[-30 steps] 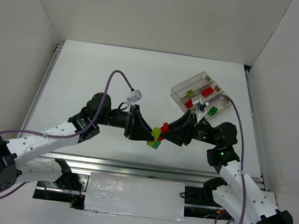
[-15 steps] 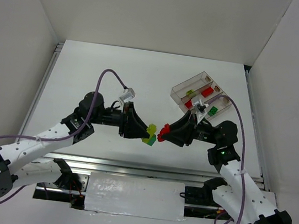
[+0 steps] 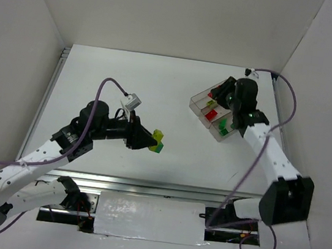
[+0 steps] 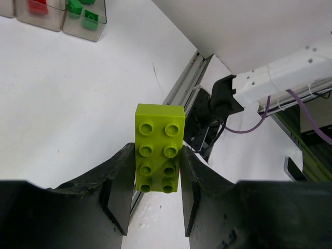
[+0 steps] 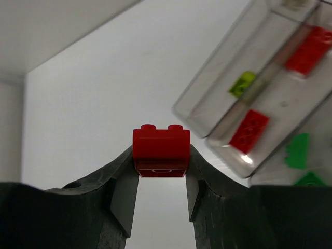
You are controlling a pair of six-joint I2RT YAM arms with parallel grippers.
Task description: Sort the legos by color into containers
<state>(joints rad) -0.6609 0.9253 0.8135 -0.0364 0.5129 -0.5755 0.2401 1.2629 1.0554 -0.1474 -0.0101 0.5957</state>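
Note:
My left gripper (image 3: 153, 141) is shut on a yellow-green lego (image 4: 159, 148), held above the table; in the top view a green lego (image 3: 159, 148) is stuck to it. My right gripper (image 5: 161, 167) is shut on a red lego (image 5: 161, 149) and hovers just left of the containers (image 5: 207, 111), at their far end in the top view (image 3: 217, 96). The three joined clear containers (image 3: 198, 100) stand at the back right. They hold a yellow-green lego (image 5: 241, 83), red legos (image 5: 249, 130) and green legos (image 5: 298, 150).
The containers also show at the top left of the left wrist view (image 4: 52, 23). White walls close in the table on three sides. A metal rail (image 3: 145, 186) runs along the near edge, by the arm bases.
The two grippers pulled apart, splitting the stack. The right arm swung down and back to the containers with the red lego. The left arm drew back left with the yellow-green and green legos.

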